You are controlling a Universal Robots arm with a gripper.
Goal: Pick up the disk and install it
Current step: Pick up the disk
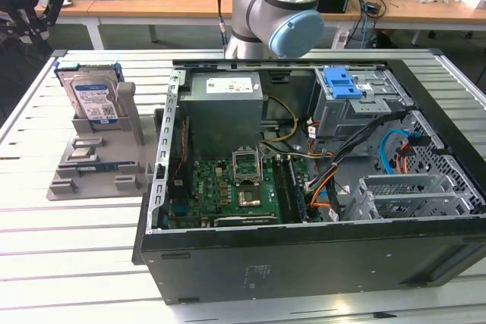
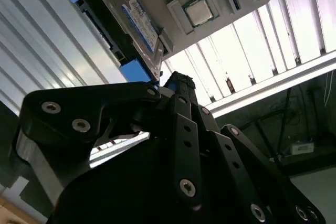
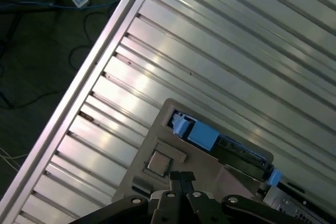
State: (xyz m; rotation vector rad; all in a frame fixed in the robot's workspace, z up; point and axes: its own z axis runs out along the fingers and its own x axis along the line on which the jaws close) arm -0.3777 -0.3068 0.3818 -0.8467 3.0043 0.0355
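Note:
The disk (image 1: 93,98) is a silver hard drive with a white-and-blue label and blue side rails. It stands upright in a grey holder (image 1: 99,165) on the slatted table, at the exterior view's left of the open computer case (image 1: 304,263). My gripper (image 1: 29,28) hangs above and beyond the holder, apart from the disk, and looks shut with nothing in it. In both wrist views the disk (image 2: 134,22) (image 3: 220,140) lies just past the black fingertips (image 2: 177,80) (image 3: 182,176), which are pressed together.
Inside the case are a grey drive cage with a blue latch (image 1: 342,81), a grey power supply box (image 1: 225,104), a green motherboard (image 1: 235,187) and loose cables. The holder also carries a small square chip (image 2: 199,11). The table's edge (image 3: 79,87) runs close by.

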